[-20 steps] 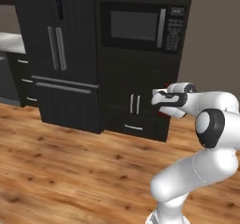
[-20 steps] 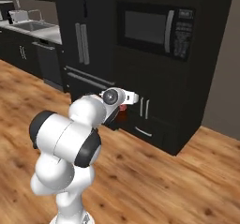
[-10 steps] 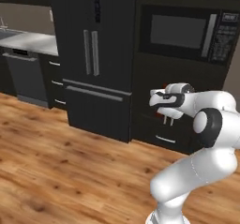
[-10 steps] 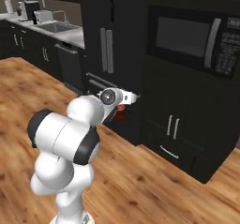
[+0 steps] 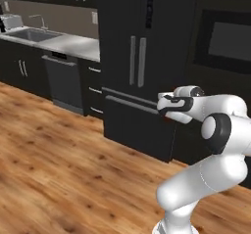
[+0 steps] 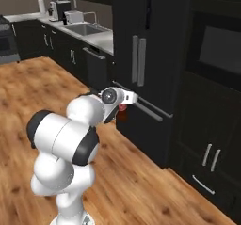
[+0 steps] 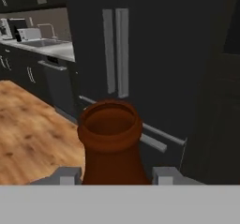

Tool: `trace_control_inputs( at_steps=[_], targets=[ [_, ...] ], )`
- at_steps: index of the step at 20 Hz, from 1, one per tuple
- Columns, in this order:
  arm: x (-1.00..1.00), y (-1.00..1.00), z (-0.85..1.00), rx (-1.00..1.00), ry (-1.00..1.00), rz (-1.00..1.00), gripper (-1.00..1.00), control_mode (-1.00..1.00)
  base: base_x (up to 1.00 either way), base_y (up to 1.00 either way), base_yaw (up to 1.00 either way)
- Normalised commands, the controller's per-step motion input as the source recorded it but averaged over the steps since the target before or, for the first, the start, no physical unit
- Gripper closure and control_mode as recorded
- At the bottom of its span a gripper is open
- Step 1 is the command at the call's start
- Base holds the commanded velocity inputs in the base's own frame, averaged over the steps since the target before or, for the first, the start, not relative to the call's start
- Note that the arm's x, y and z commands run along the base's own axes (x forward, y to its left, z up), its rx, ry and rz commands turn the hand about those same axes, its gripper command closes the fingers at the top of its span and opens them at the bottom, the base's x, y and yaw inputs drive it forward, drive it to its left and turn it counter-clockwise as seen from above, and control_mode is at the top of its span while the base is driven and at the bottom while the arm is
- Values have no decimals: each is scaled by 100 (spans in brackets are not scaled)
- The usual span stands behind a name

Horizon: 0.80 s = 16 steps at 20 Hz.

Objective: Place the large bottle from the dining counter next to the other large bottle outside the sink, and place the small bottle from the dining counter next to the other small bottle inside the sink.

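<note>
Fingers (image 7: 112, 175) clenched on bottle (image 7: 110, 143) below its neck; looks rigid, smooth, prob slippery & top-heavy. Keep upright en route to sink (image 6: 87, 29); grip body, not neck.

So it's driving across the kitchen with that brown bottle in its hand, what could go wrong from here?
The gripper holds the brown bottle around its middle, open mouth up, so a jolt could tilt it or let it slip onto the wood floor. The arm also rides close to the black fridge; a tight turn toward the sink might clip its long drawer handle.
</note>
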Motion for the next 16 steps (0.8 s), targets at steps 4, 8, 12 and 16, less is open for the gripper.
trace_control_inputs(
  at_steps=[4,8,12,16],
  targets=[
    [0,0,0,0,0,0,100,100,76,51,30],
    [0,0,0,0,0,0,100,100,89,34,26],
    [0,0,0,0,0,0,100,100,100,24,21],
    [0,0,0,0,0,0,100,100,100,21,17]
  ],
)
